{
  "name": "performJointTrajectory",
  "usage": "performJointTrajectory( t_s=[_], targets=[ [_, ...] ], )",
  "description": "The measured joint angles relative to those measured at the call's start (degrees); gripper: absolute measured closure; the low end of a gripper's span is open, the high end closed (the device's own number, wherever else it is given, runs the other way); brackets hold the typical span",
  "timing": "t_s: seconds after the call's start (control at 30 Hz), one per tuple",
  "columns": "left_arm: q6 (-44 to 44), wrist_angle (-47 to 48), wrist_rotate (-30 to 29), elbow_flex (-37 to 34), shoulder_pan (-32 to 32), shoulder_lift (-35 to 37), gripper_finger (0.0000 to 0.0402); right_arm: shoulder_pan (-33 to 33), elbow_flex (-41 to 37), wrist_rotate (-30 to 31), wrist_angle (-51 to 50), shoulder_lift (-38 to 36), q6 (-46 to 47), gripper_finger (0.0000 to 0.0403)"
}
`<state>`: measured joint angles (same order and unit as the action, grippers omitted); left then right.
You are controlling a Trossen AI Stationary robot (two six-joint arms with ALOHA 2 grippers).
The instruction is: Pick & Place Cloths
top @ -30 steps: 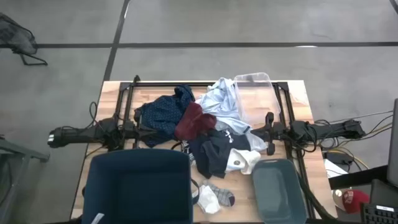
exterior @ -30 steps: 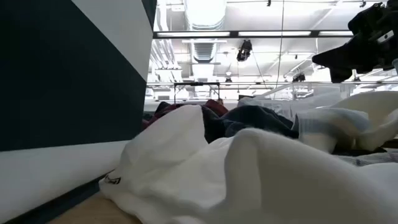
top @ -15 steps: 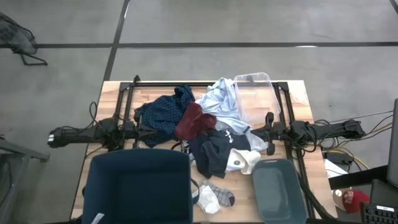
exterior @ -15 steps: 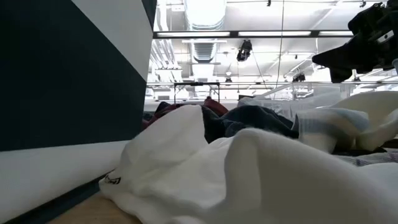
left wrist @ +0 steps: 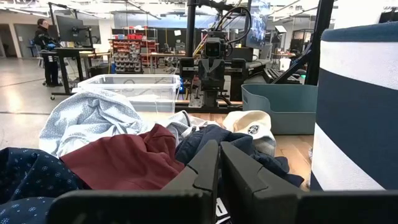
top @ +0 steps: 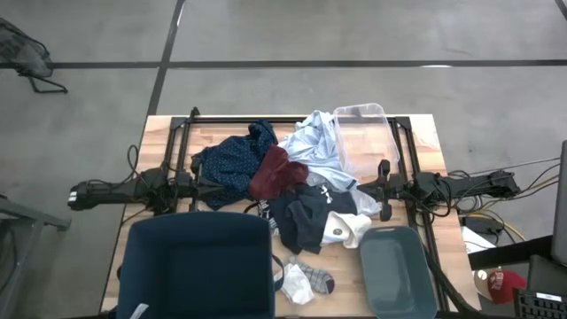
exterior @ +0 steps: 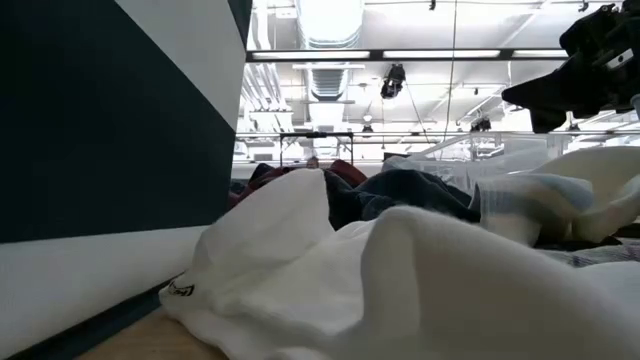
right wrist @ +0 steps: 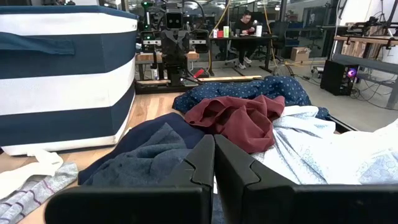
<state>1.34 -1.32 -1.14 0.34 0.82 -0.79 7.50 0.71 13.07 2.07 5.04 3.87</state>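
The wooden desk point(top: 416, 133) carries everything. At its near left corner stands the dark blue fabric bin point(top: 197, 270), with a teal tub point(top: 396, 275) at the near right and a clear plastic box point(top: 365, 142) at the far right. The cloths lie heaped in the middle: the pale blue-white shirt point(top: 310, 142) against the clear box, the navy dotted shirt point(top: 232, 164) to its left, the black printed garment point(top: 306, 217) nearer, the maroon piece point(top: 276, 173) between them. The small grey-white socks point(top: 306, 279) lie just beside the bin. The left tool point(top: 215, 189) rests at the navy shirt's edge, fingers pressed together, holding nothing. The right tool point(top: 384, 188), likewise closed and empty, hangs beside the clear box.
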Motion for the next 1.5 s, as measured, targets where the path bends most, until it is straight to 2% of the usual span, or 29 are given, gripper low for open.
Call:
performJointTrajectory(
  t_s=[0.5, 0.93, 1.33, 1.5],
  targets=[
    [-0.01, 0.00, 0.00, 0.00, 0.01, 0.00, 0.0378, 0.01, 0.00, 0.01, 0.70, 0.00, 0.01, 0.0394],
    [0.00, 0.00, 0.00, 0.00, 0.01, -0.01, 0.0378, 0.01, 0.00, 0.01, 5.98, -0.04, 0.23, 0.0394],
    [-0.01, 0.00, -0.01, 0.00, 0.00, -0.01, 0.0378, -0.01, 0.00, 2.12, 20.24, 0.04, -3.86, 0.0394],
    [-0.01, 0.00, -0.01, 0.00, 0.02, 0.00, 0.0378, -0.01, 0.00, 2.06, 21.38, 0.07, -4.83, 0.0394]
  ],
)
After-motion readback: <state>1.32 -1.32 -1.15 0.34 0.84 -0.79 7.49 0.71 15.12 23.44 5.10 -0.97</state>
